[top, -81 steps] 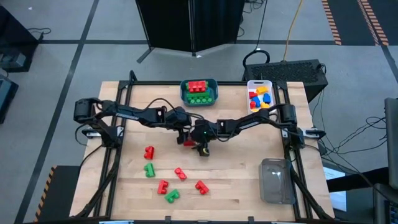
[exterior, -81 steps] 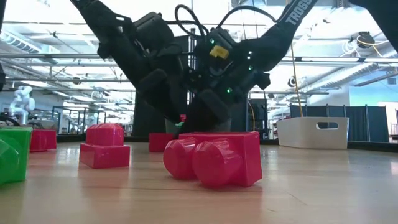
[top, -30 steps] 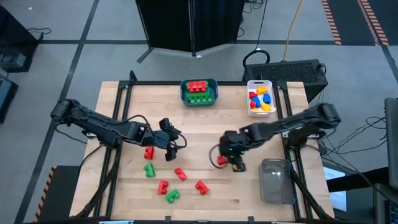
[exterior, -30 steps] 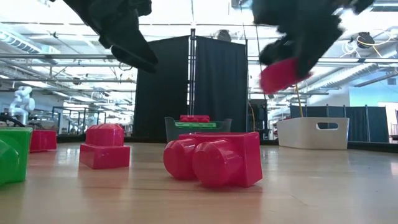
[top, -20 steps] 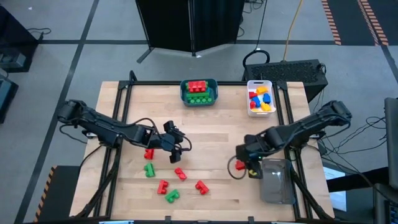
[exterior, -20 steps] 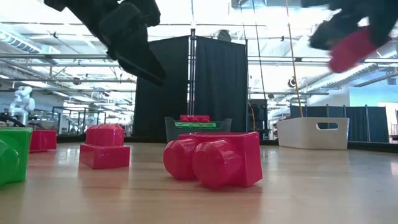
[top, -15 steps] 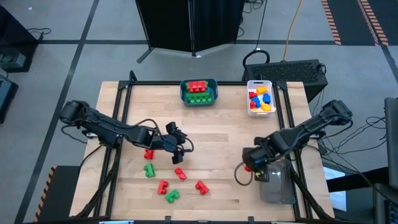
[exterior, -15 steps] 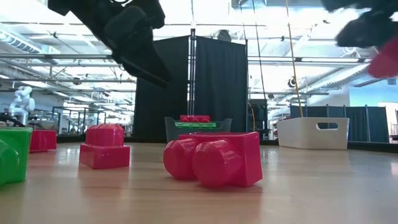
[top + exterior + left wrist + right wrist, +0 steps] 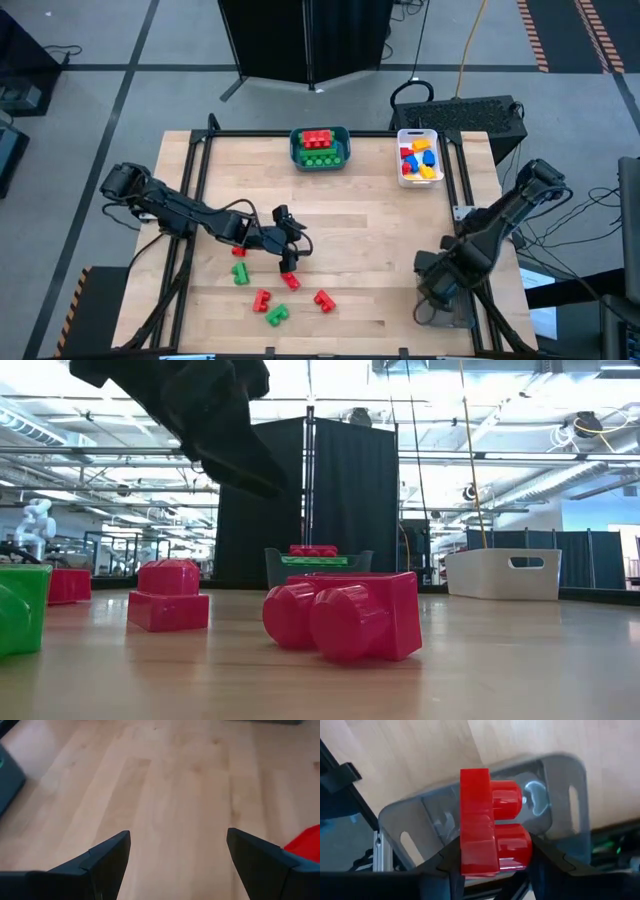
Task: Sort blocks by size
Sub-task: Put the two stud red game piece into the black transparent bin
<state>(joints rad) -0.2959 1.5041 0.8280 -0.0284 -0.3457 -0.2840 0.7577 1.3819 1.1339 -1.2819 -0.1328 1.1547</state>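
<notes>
My right gripper (image 9: 438, 280) is shut on a red two-stud brick (image 9: 487, 825) above the clear bin (image 9: 555, 785) at the table's near right corner. My left gripper (image 9: 289, 247) is open and empty, well above the wood near a red brick (image 9: 291, 281); that brick shows at the edge of the left wrist view (image 9: 306, 845). Around it lie more loose red and green bricks (image 9: 262, 298). In the low view my left gripper (image 9: 235, 450) hangs above a red brick lying on its side (image 9: 345, 615). My right gripper pinches the red brick between its two fingers, one on the flat underside (image 9: 470, 862) and one on the studded side. The fingers point down from above. The brick is lifted clear over the clear bin's opening, its studs pointing sideways.
A teal bin (image 9: 320, 148) with red and green bricks and a white bin (image 9: 419, 158) with blue, yellow and red bricks stand at the far edge. Bare wood lies in the table's middle. Black frame rails run along both sides.
My right gripper has carried the red brick toward the table's near right corner and now holds it over the clear bin. My left gripper has moved toward the near edge, and up.
</notes>
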